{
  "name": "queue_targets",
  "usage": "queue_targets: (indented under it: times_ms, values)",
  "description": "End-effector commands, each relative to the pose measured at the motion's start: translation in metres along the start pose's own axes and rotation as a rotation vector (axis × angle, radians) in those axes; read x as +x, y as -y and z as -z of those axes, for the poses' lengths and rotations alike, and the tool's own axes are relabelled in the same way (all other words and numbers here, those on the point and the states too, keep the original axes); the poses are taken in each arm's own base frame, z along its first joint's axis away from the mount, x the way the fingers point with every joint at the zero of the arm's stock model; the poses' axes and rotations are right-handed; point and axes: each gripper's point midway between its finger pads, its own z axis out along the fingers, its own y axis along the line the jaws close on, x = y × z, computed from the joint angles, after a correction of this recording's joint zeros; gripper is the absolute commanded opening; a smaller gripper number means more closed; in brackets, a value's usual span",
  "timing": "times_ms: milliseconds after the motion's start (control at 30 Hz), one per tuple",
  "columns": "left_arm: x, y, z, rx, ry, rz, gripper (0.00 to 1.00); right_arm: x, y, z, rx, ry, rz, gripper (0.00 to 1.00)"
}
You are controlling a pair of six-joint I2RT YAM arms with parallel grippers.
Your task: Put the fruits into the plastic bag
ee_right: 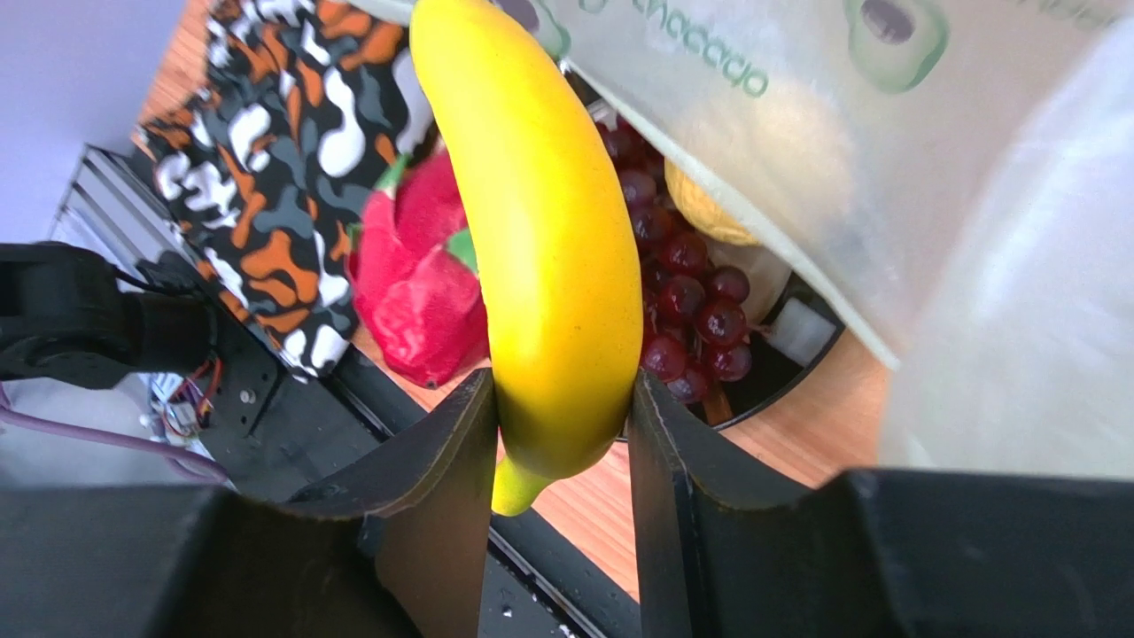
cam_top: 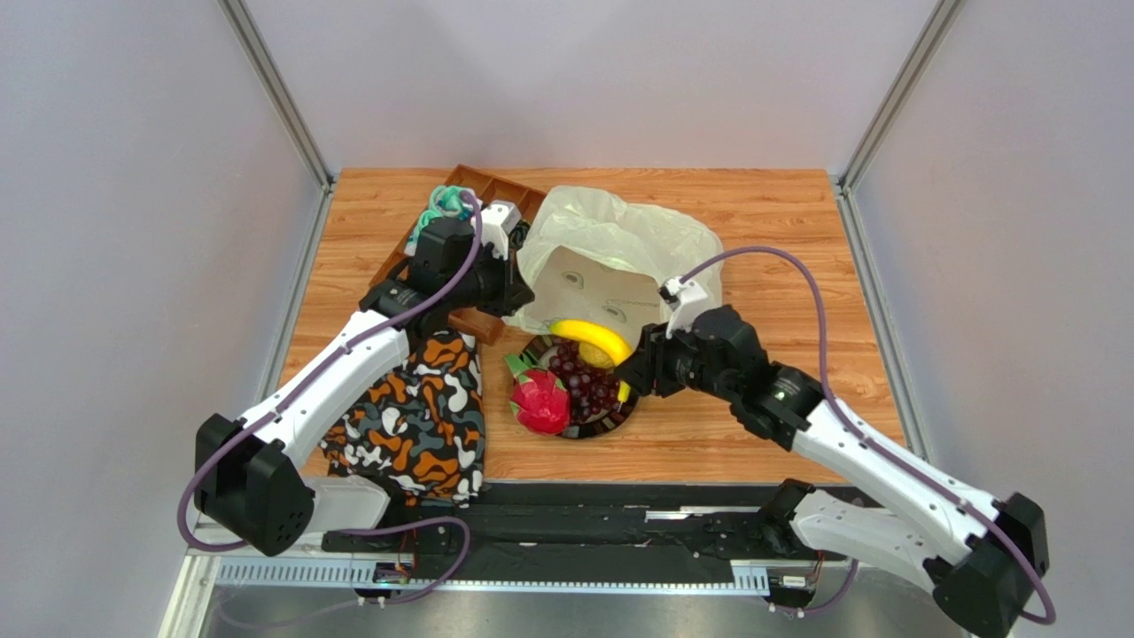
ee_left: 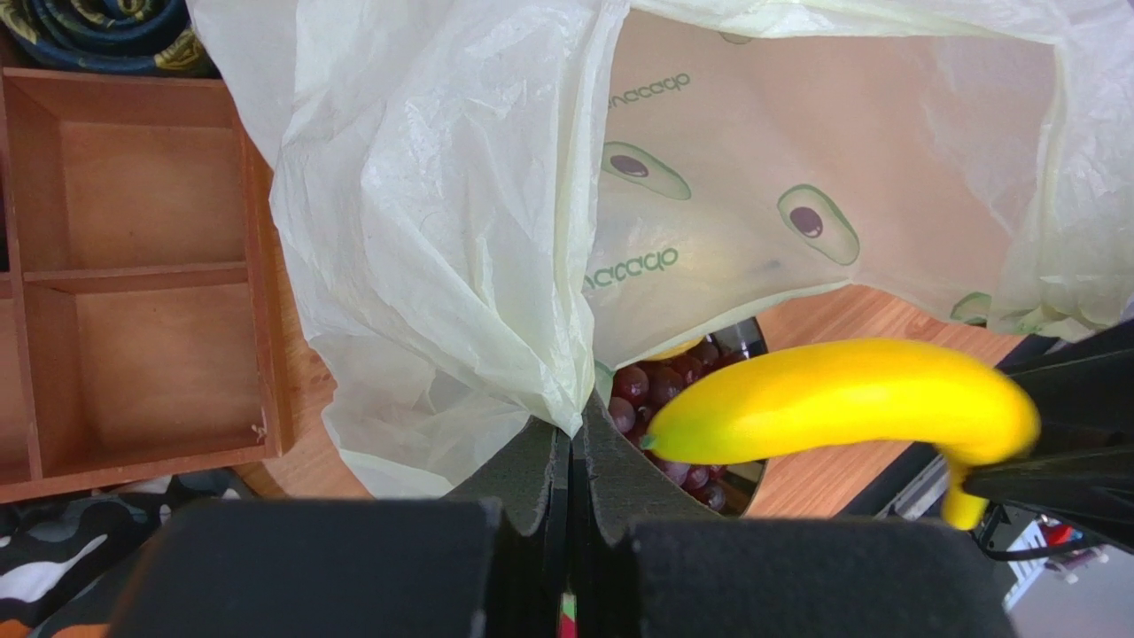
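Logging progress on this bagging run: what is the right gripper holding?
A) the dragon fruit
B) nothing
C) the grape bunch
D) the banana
D: the right gripper is closed around the banana near its stem end, while the dragon fruit and grape bunch lie ungripped below it.

The light wooden bench (cam_top: 799, 226) carries four things directly. The plastic bag (cam_top: 626, 239) spreads over its far middle, just right of the left pincer (cam_top: 519, 295) and beyond the right pincer (cam_top: 639, 362). A brown compartment tray (cam_top: 499, 184) lies beneath and left of the left pincer. An orange-black-white patterned cloth (cam_top: 413, 412) lies on the near side of that pincer, reaching the bench's front edge. A dark round bowl (cam_top: 612, 423) sits just left of the right pincer, beside the cloth.
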Motion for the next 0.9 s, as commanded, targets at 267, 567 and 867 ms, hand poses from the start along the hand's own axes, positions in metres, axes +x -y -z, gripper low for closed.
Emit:
queue_targets:
  times_ms: [267, 567, 867]
  values:
    - [-0.024, 0.029, 0.019, 0.111, 0.044, -0.038, 0.00, -0.053, 0.033, 0.004, 0.239, 0.189, 0.047, 0.15]
    - [-0.022, 0.053, 0.029, 0.235, 0.013, -0.031, 0.00, -0.135, 0.045, -0.016, 0.436, 0.284, 0.201, 0.15]
    - [-0.047, 0.086, 0.051, 0.379, 0.069, -0.042, 0.00, -0.142, 0.092, -0.078, 0.624, 0.188, 0.288, 0.14]
